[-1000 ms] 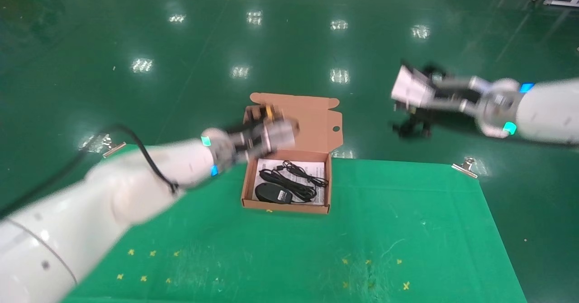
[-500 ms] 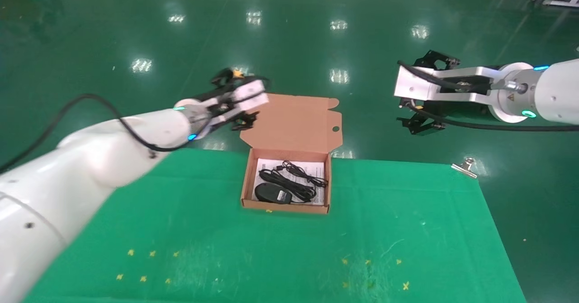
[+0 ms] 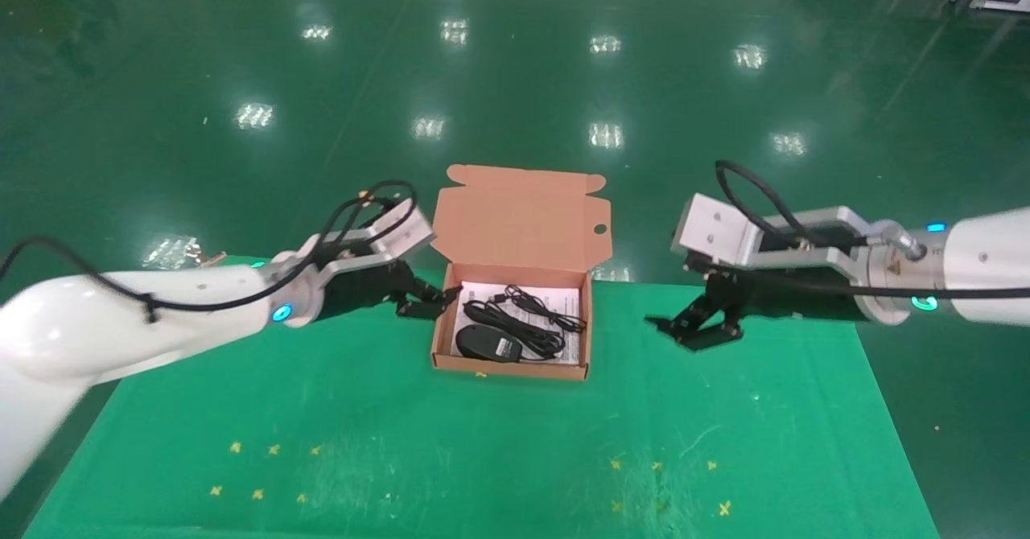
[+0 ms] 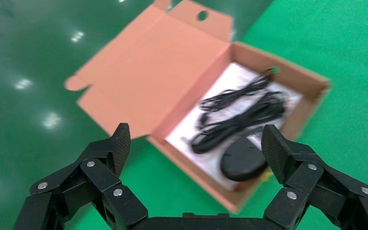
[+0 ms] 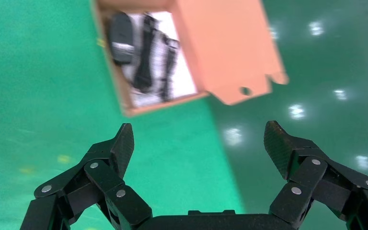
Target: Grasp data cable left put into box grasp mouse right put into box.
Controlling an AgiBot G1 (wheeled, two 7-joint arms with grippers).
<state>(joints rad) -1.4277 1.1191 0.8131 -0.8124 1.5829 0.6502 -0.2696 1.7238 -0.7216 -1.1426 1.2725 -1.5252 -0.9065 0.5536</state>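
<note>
The box (image 3: 510, 368) stands open on the green cloth with its lid flap (image 3: 521, 217) tilted back. Inside, on a white leaflet, the black mouse (image 3: 485, 343) lies at the near left. The looped data cable (image 3: 503, 322) lies just behind it, beside a thinner cord (image 3: 551, 311). My left gripper (image 3: 430, 299) is open and holds nothing, just left of the box. My right gripper (image 3: 694, 331) is open too, over the cloth well right of the box. The left wrist view shows the box (image 4: 287, 72), mouse (image 4: 243, 160) and data cable (image 4: 242, 120). The right wrist view shows the box (image 5: 124, 103) and mouse (image 5: 120, 31).
The green cloth (image 3: 499, 450) covers the table, and its far edge runs just behind the box. Beyond lies shiny green floor (image 3: 515, 80). Small yellow crosses (image 3: 273, 449) mark the near part of the cloth. A metal clip (image 3: 211, 258) shows at the far left corner.
Both arms have come back from above the floor behind the table. The left gripper went from the lid to the box's left side; the right moved over the cloth at the right.
</note>
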